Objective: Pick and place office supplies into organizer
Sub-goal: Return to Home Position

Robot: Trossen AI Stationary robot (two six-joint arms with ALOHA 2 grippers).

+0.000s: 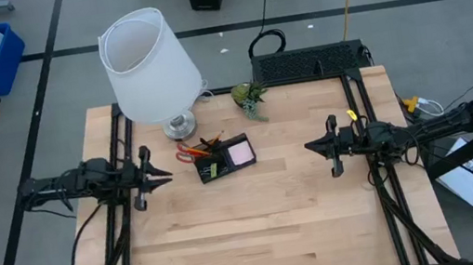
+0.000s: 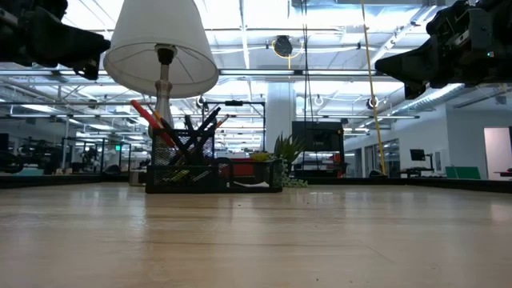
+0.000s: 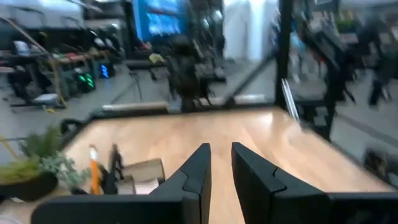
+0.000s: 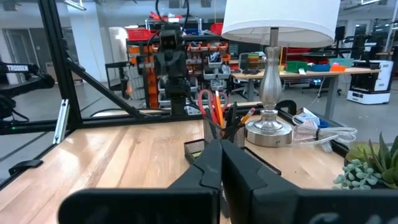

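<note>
For the homing step, both arms are best drawn back slowly and level along the sides of the table (image 1: 261, 232), kept clear of the lamp (image 1: 149, 65) at the upper left of the high view. The left gripper (image 1: 160, 173), left of centre, shows a narrow gap between its fingers and holds nothing. The right gripper (image 1: 311, 148), right of centre, is closed on nothing. The organizer (image 1: 226, 157), at centre just below the lamp base, should be left undisturbed.

Counted:
- one table
- one lamp
- two arms
- one wire rack (image 1: 306, 64)
- one organizer
- one plant (image 1: 250, 97)
- one pink sticky-note pad (image 1: 241, 153)
- one pair of scissors (image 1: 190, 151)

The pencils (image 4: 217, 113) and pens (image 2: 204, 128) cannot be counted surely.
</note>
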